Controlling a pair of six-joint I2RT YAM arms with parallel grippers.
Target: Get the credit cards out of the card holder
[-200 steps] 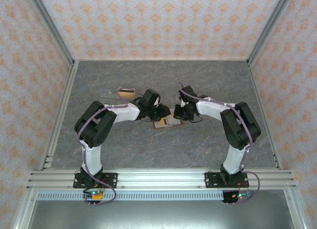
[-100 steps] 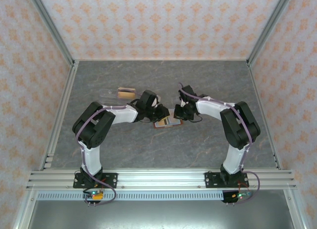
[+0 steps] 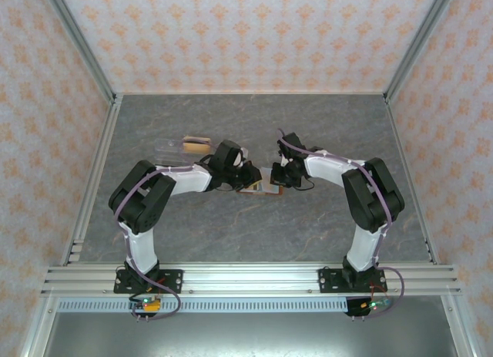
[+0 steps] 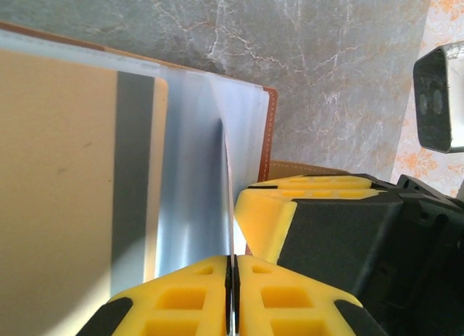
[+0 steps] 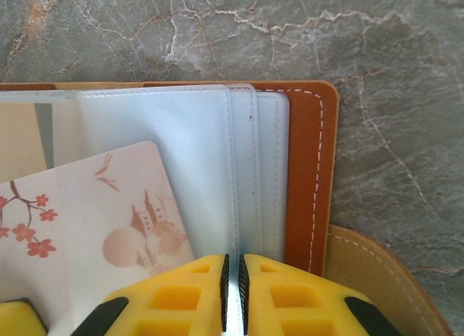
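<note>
Though holder is half-hidden overhead | L fingers pinch pale pink card | R fingers pinch sleeve | tan card cropped

No lettering, number, brand or sign can be read anywhere. The pale pink card, held by the left gripper over the card holder, carries only a printed drawing with no words: red blossoms on a branch, two birds and a small tower-like building. The tan-gold card, under a clear sleeve of the same holder, bears a plain grey stripe without characters.
</note>
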